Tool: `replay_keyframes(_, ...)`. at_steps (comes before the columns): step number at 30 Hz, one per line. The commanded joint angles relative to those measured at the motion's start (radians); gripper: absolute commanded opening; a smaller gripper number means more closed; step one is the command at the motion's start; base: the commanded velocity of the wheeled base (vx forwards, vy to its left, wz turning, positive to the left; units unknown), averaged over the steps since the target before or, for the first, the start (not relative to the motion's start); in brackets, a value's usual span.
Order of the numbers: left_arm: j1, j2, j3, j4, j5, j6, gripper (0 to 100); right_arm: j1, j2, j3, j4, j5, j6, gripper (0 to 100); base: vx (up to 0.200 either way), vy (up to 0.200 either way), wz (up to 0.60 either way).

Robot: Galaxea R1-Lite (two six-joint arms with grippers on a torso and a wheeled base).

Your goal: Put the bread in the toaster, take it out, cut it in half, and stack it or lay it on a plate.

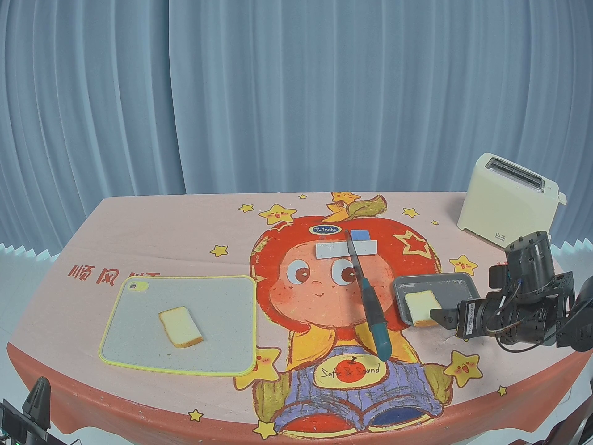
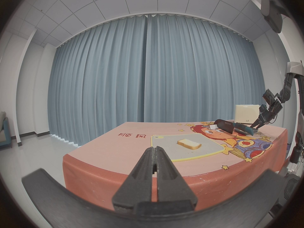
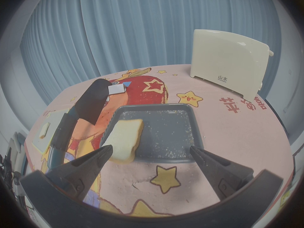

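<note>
One bread half [image 1: 180, 327] [image 2: 189, 143] lies on the grey cutting board [image 1: 148, 341] at the table's left. The other bread half [image 1: 422, 307] [image 3: 124, 140] rests on the near edge of the grey plate [image 1: 454, 288] [image 3: 164, 130] at the right. My right gripper [image 1: 446, 317] [image 3: 150, 154] stands open just in front of that plate, empty, one fingertip [image 3: 103, 152] close to the bread. The cream toaster [image 1: 508, 200] [image 3: 229, 60] sits at the back right. A teal-handled knife [image 1: 369, 301] [image 3: 79, 114] lies in the table's middle. My left gripper [image 2: 155, 162] is shut, off the table's left front.
A small white-and-blue block [image 1: 347, 246] props the knife's blade at mid-table. Crumbs dot the plate. The patterned tablecloth [image 1: 185, 236] has open room between the board and the knife and along the back.
</note>
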Motion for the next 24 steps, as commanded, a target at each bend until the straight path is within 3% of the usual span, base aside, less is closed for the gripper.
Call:
replay_keyframes(1, 0.0, -0.013, 0.018, 0.0, 0.001, 0.0, 0, 0.037, -0.006, 0.015, -0.001, -0.01, -0.001, 100, 0.0, 0.0, 0.0)
replay_keyframes(8, 0.0, -0.012, 0.018, 0.0, 0.001, 0.0, 0, 0.063, -0.003, 0.024, -0.001, -0.062, -0.004, 100, 0.0, 0.0, 0.0)
replay_keyframes(19, 0.0, -0.012, 0.018, 0.0, 0.001, 0.0, 0, 0.061, 0.003, 0.018, -0.004, -0.064, -0.002, 100, 0.0, 0.0, 0.0)
replay_keyframes(24, 0.0, -0.012, 0.018, 0.0, 0.001, 0.0, 0, 0.06, 0.005, 0.026, -0.061, -0.065, -0.002, 100, 0.0, 0.0, 0.0)
